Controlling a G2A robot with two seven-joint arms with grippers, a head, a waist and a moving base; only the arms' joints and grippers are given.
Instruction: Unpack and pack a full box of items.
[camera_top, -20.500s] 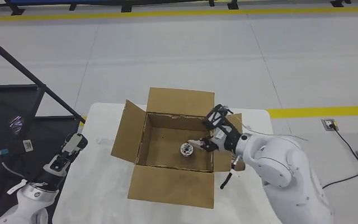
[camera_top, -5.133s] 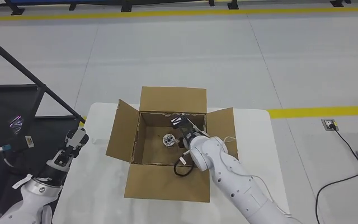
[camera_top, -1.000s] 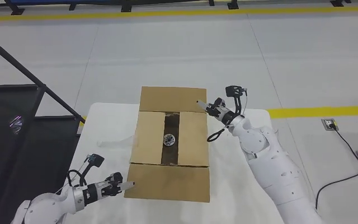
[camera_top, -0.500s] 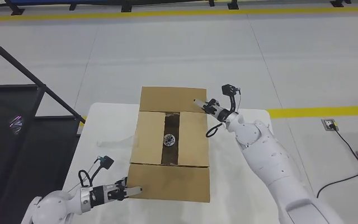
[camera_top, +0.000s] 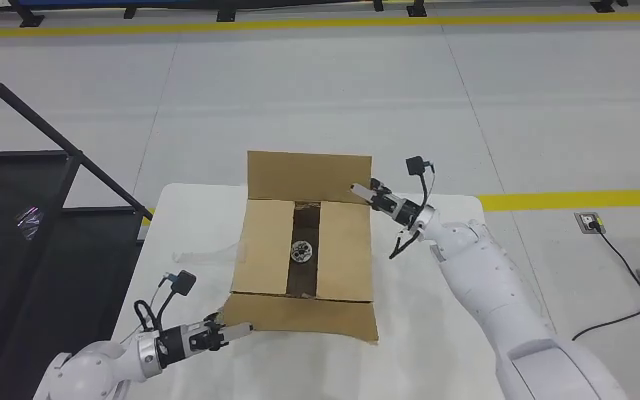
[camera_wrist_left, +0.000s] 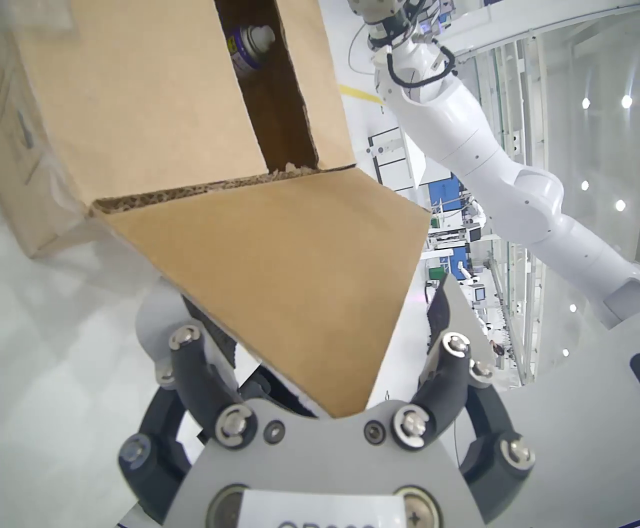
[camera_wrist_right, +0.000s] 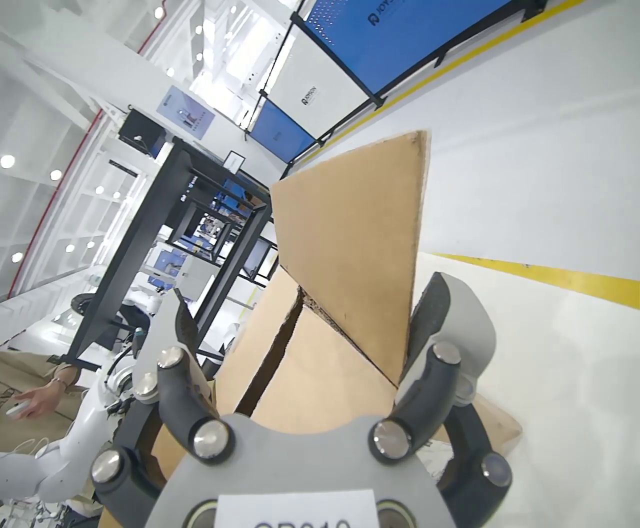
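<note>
Left gripper is spread around a corner of the near flap, and that flap is now tipping up off the table, so closing is underway. Right gripper, spread too, is hanging at the far flap. Box is sitting mid-frame, its slot running top-to-bottom, can standing nozzle-up.
</note>
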